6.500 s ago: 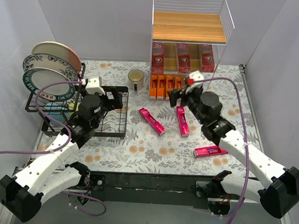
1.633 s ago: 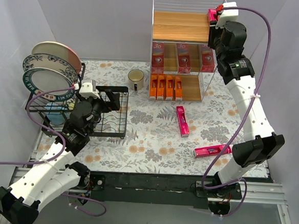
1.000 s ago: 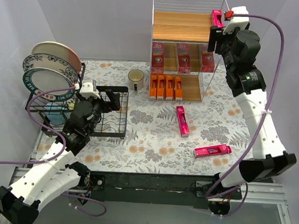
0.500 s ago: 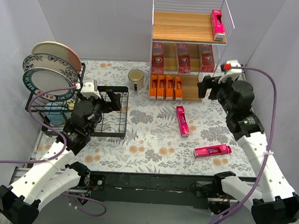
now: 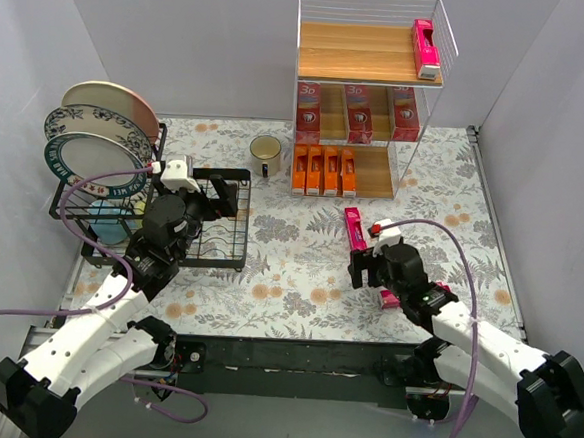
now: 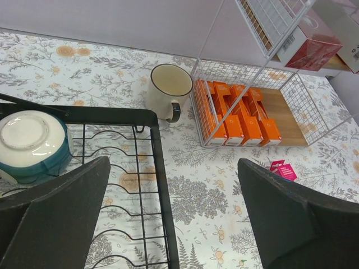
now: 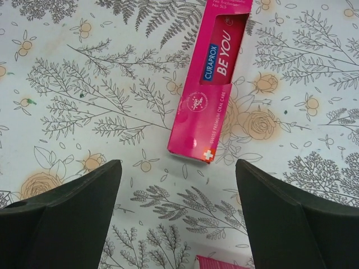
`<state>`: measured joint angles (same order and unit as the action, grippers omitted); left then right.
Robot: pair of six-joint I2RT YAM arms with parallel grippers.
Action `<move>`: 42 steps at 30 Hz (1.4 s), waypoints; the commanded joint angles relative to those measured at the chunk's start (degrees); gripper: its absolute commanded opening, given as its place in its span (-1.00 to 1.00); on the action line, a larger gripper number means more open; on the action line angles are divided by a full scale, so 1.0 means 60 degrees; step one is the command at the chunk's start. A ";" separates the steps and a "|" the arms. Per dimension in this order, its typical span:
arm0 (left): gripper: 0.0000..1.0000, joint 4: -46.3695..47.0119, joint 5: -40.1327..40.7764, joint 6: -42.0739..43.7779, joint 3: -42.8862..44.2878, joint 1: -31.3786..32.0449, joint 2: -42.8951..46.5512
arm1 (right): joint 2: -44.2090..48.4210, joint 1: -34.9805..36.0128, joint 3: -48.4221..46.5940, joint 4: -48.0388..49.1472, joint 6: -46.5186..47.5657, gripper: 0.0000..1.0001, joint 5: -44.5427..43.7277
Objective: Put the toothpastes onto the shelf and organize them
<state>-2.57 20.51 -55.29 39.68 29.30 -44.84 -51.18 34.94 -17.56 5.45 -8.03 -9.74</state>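
The shelf (image 5: 364, 50) stands at the back. One magenta toothpaste (image 5: 424, 48) lies on its top board at the right edge. Red cartons (image 5: 358, 111) fill the middle tier and orange cartons (image 5: 323, 171) the bottom tier. My right gripper (image 5: 361, 269) hovers open, low over the table. Just beyond its fingertips lies a magenta carton (image 7: 210, 84) (image 5: 354, 226), clear of the right gripper (image 7: 176, 182). A second magenta carton (image 7: 224, 262) (image 5: 391, 300) peeks out beneath that arm. My left gripper (image 5: 218, 199) (image 6: 174, 168) is open and empty above the dish rack.
A black wire dish rack (image 5: 226, 236) (image 6: 152, 145) sits at the left with plates (image 5: 103, 131) behind it and a teal bowl (image 6: 31, 143) beside it. A cream mug (image 5: 265, 154) (image 6: 168, 89) stands left of the shelf. Grey walls enclose the floral table.
My right arm left a magenta carton on the top tier, swung down from the shelf and now hangs open over the carton on the table. The left arm stayed put.
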 commanded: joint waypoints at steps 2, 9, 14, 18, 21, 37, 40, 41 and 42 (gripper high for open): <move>0.96 0.0018 0.0067 0.0089 0.0022 -0.0064 0.0003 | -0.0741 0.0929 0.0451 0.2926 -0.0287 0.76 -0.2153; 0.96 0.0018 0.0185 0.0132 0.0022 -0.0079 0.0046 | -0.2059 0.1223 0.0583 0.3704 -0.0258 0.59 -0.2523; 0.96 0.0018 0.0170 0.0132 0.0022 -0.0078 0.0061 | -0.2704 0.1252 0.0627 0.4100 -0.0229 0.40 -0.2727; 0.96 0.0003 0.0185 0.0147 0.0022 -0.0079 0.0061 | -0.3334 0.1267 0.0583 0.4247 -0.0273 0.34 -0.2757; 0.96 0.0003 0.0199 0.0147 0.0008 -0.0079 0.0076 | -0.3685 0.1267 0.0525 0.4437 -0.0200 0.32 -0.2786; 0.96 0.0032 0.0112 0.0133 0.0008 -0.0079 0.0047 | -0.1859 0.2072 -0.0280 0.1716 0.0079 -0.10 -0.2435; 0.96 0.0047 0.0082 0.0118 0.0022 -0.0079 0.0017 | -0.0906 0.2116 -0.0792 0.0620 0.0035 -0.13 -0.2040; 0.96 0.0047 0.0082 0.0103 0.0008 -0.0079 0.0003 | -0.0527 0.2116 -0.1258 0.0325 0.0050 -0.14 -0.1880; 0.97 0.0047 0.0068 0.0103 0.0022 -0.0079 0.0003 | -0.0364 0.2116 -0.1494 0.0061 0.0079 -0.13 -0.1806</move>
<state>-2.52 20.95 -55.24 39.68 29.19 -44.95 -59.11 47.27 -18.63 12.29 -7.94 -22.87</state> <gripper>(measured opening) 0.982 0.465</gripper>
